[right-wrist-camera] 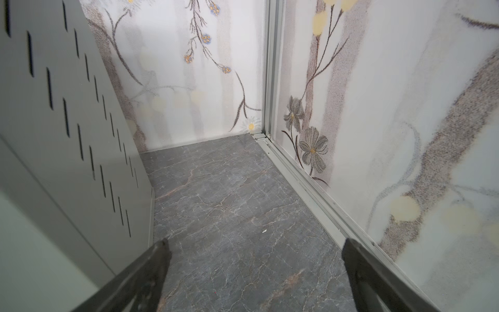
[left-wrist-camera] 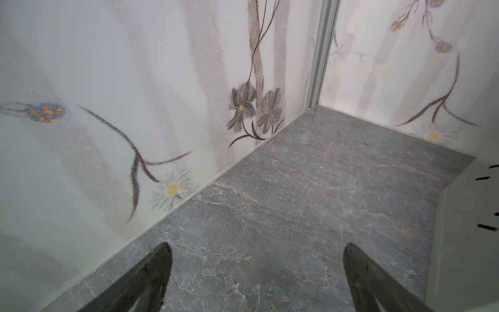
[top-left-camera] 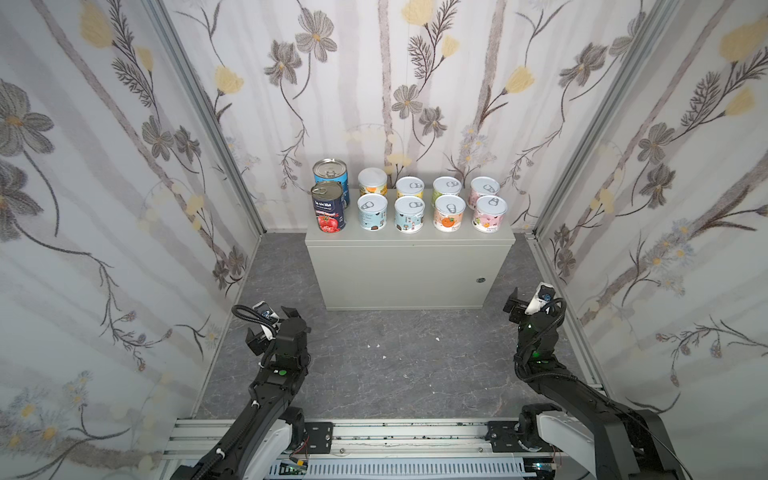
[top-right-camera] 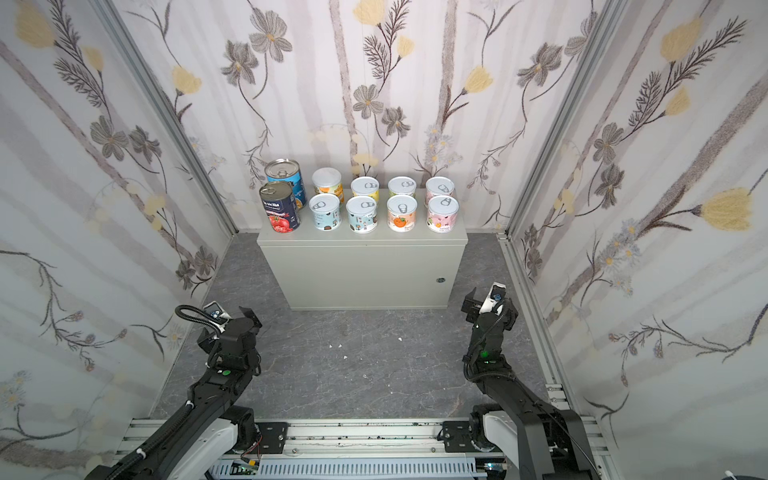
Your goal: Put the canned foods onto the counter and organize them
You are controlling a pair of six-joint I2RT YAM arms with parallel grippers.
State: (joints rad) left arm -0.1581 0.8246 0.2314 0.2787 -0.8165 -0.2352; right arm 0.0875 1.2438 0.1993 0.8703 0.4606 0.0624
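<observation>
Enclosure: floral wall panels [top-left-camera: 104, 208] close off the left, right and back of both top views. The dark marbled floor [top-left-camera: 374, 374] fills the lower centre, with a wide bare stretch between the counter front and the base rail [top-left-camera: 395, 432] at the frame bottom.

Counter [top-left-camera: 407, 270]: grey box at frame centre, back against the rear wall. A narrow floor lane runs along each slotted side, between box and side wall. Both lanes look bare in the wrist views.

Arms: left arm [top-left-camera: 266, 399] rises from the lower left, right arm [top-left-camera: 582, 399] from the lower right. The right one ends near the counter's lower right corner, close to the right wall's metal frame.

Canned foods [top-left-camera: 409, 214]: all ten stand upright on the counter top, upper centre, in two rows of five.
- Left column: navy tomato can [top-left-camera: 328, 206] in front, near the top's left edge, with the blue-label can [top-left-camera: 331, 174] behind it.
- Eight short cans [top-left-camera: 449, 212] stand to the right in four pairs, with small gaps between them.
- A bare strip runs along the top's front edge.

Left gripper [left-wrist-camera: 256, 256]: jaws spread wide, nothing between them, only floor showing between them.
Right gripper [right-wrist-camera: 255, 251]: same, jaws wide and empty.

Round lock [top-left-camera: 481, 280]: lower right of the counter front. A few white specks [top-left-camera: 384, 356] lie mid-floor.
</observation>
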